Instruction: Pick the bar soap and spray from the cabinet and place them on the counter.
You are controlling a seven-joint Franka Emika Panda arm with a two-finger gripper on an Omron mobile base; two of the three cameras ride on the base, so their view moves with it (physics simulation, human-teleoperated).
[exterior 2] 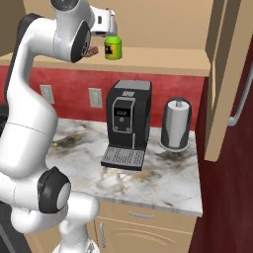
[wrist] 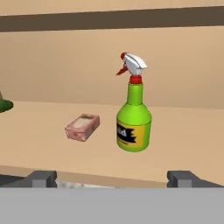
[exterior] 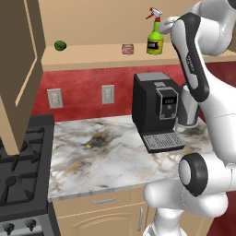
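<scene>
Pincer open before the shelf, spray ahead

In the hand view our pincer (wrist: 112,178) stands wide and empty; the spray (wrist: 133,118) stands upright on the cabinet (wrist: 175,131) shelf at about one o'clock, long axis vertical, the bar soap (wrist: 82,127) lying flat at eleven o'clock beside it. We count one spray, one soap, one arm. The bench (exterior: 115,156) below carries neither yet.
</scene>
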